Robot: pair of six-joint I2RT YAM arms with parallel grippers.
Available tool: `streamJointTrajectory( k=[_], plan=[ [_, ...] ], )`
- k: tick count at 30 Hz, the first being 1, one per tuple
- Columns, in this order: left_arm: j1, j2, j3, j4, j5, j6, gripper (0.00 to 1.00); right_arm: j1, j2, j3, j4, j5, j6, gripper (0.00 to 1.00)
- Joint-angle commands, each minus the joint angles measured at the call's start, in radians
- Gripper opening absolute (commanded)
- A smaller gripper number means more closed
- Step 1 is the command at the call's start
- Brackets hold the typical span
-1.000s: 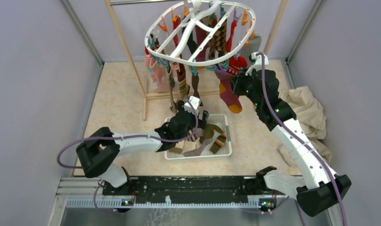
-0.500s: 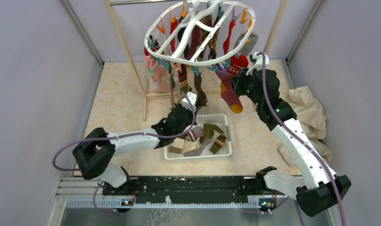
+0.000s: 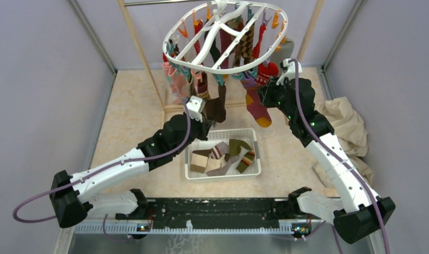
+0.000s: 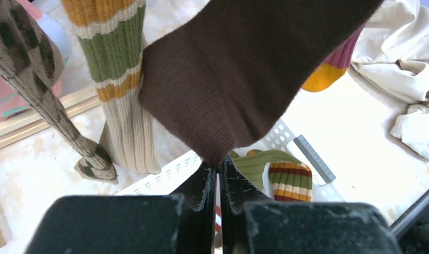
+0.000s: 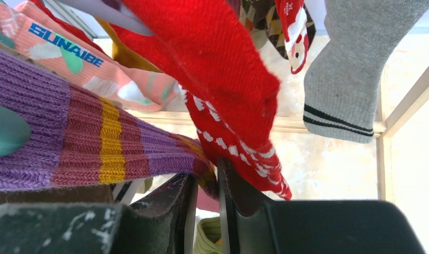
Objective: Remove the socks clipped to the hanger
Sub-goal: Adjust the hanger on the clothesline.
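Brown knit fills the left wrist view: the plain dark-brown sock hangs from the white plastic oval drying hanger, and the left gripper has its jaws pinched tight on the sock's toe. It holds the toe just above the white slotted plastic basket.

The right gripper is up at the hanger's right side. Its jaws are narrow, with the purple, maroon and yellow striped sock running into the gap, apparently gripped. A bright red sock with white dots hangs behind the fingers.

I judge the task partly done. Several socks, among them a green-and-orange striped one, lie loose in the basket on the surface. Many more hang from the clips all round the frame, so most of the work is left. Each arm seems set to pull its own sock free.

The only readable writing is blue lettering on a pink sock, which looks like "SUNAIBE". A grey sock with two black stripes shows no label.
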Motion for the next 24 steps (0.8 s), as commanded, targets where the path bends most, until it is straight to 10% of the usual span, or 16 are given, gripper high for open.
streamJointTrajectory(
  k=[1, 8, 24],
  plan=[
    [-0.001, -0.031, 0.064, -0.183, 0.052, -0.034, 0.06, -0.011, -0.001, 0.035, 0.031, -0.011, -0.001, 0.22],
    [-0.019, -0.066, 0.125, -0.282, 0.075, -0.062, 0.07, -0.011, 0.009, 0.06, -0.008, -0.04, -0.008, 0.43],
    [-0.076, -0.077, 0.21, -0.362, 0.054, -0.073, 0.07, -0.012, -0.034, 0.276, -0.252, -0.198, -0.045, 0.48]
  ],
)
